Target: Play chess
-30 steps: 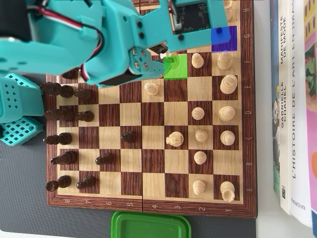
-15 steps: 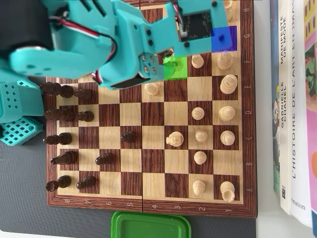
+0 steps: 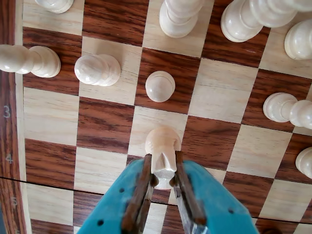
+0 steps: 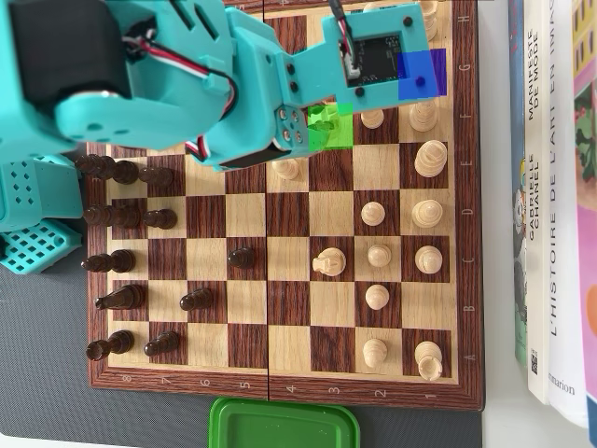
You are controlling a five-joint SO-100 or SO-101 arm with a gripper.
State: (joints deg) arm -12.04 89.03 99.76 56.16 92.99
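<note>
In the wrist view my gripper is shut on a pale wooden chess piece, its brown pads pressing both sides of the piece just above the chessboard. A white pawn stands one square ahead of it. In the overhead view the teal arm covers the top of the chessboard. The held piece peeks out on a green-tinted square. A blue-tinted square lies at the top right. The fingers themselves are hidden under the wrist there.
Dark pieces line the board's left columns, with two dark pawns advanced. White pieces crowd the right columns. A green lid lies below the board, books along the right, and the arm's base at the left.
In the overhead view the arm's upper links have shifted right and loom larger. The wrist module has crept slightly down over the green square. The board pieces have not moved.
</note>
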